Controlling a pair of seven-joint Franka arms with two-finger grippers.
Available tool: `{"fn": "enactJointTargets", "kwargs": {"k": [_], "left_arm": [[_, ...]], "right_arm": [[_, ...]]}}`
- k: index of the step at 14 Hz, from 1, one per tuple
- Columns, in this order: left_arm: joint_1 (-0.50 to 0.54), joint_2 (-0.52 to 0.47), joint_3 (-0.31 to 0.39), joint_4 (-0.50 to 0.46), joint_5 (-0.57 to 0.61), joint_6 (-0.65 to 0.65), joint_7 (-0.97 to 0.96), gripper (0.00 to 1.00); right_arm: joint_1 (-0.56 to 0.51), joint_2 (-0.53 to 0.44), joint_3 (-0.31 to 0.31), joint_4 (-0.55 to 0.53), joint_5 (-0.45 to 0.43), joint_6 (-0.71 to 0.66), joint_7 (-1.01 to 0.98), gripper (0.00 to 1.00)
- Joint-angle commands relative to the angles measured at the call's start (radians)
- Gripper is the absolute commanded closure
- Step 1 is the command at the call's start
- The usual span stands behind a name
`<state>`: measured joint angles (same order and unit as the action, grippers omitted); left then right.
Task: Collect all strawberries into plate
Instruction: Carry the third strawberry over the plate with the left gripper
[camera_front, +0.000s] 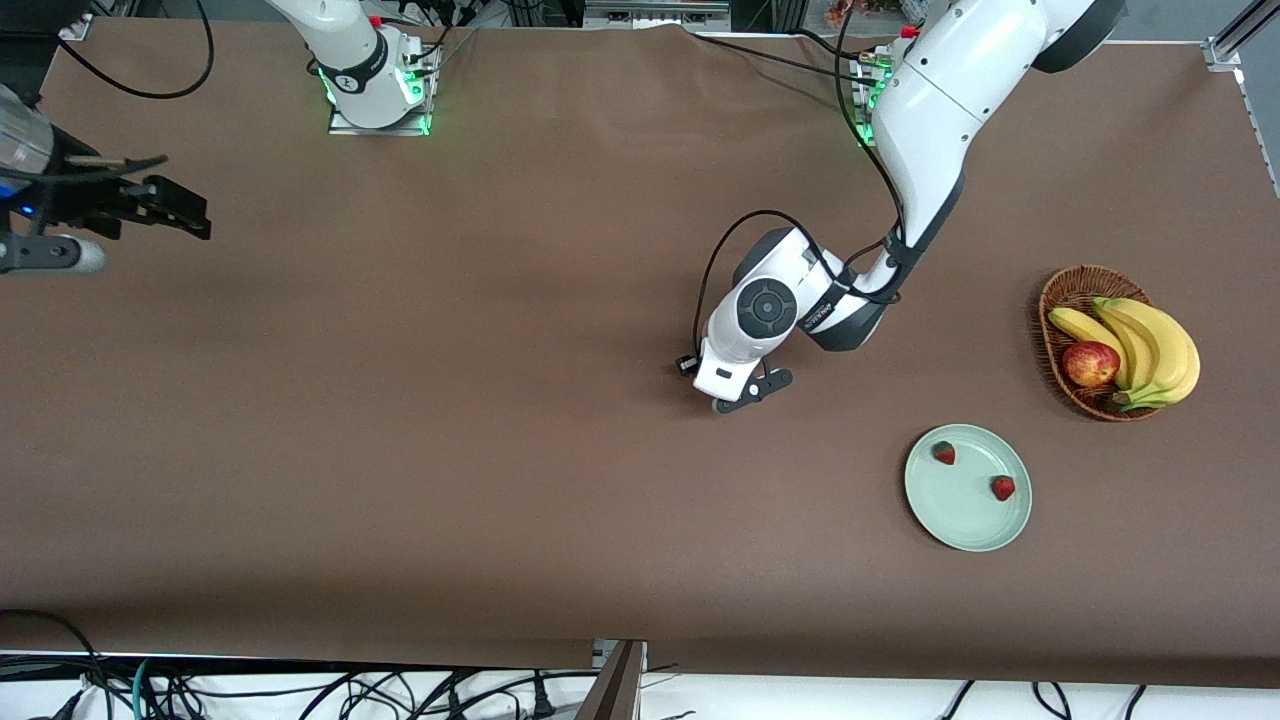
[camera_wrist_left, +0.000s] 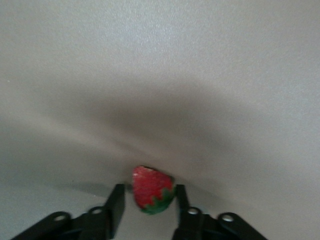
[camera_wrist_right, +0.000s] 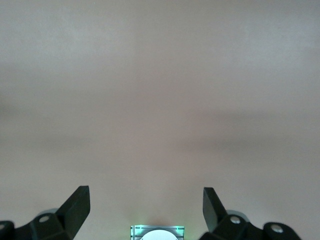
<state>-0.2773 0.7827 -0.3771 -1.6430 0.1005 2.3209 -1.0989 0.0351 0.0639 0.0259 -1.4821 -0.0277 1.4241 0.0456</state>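
Plain brown table, pale mint-green plate, red strawberries with green tops, brown wicker basket holding yellow bananas and a red apple.
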Motion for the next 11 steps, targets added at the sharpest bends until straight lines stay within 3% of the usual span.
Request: {"fn": "enactJointTargets", "kwargs": {"k": [1, 5, 11], "left_arm": [[-0.007, -0.013, 0.015, -0.005, 0.007, 0.012, -0.006, 0.98], [0.024, -0.092, 0.040, 0.011, 0.042, -0.119, 0.098, 1.00], [0.214, -0.204, 0.041, 0.012, 0.050, -0.253, 0.696, 0.98]], "right_arm": [[-0.043, -0.050, 0.022, -0.027, -0.015, 0.009, -0.007, 0.00], [-0.052, -0.052, 0.025, -0.032, 0.000, -0.010, 0.020, 0.00], [-0.049, -0.030, 0.020, -0.010, -0.006, -0.008, -0.033, 0.00]]}}
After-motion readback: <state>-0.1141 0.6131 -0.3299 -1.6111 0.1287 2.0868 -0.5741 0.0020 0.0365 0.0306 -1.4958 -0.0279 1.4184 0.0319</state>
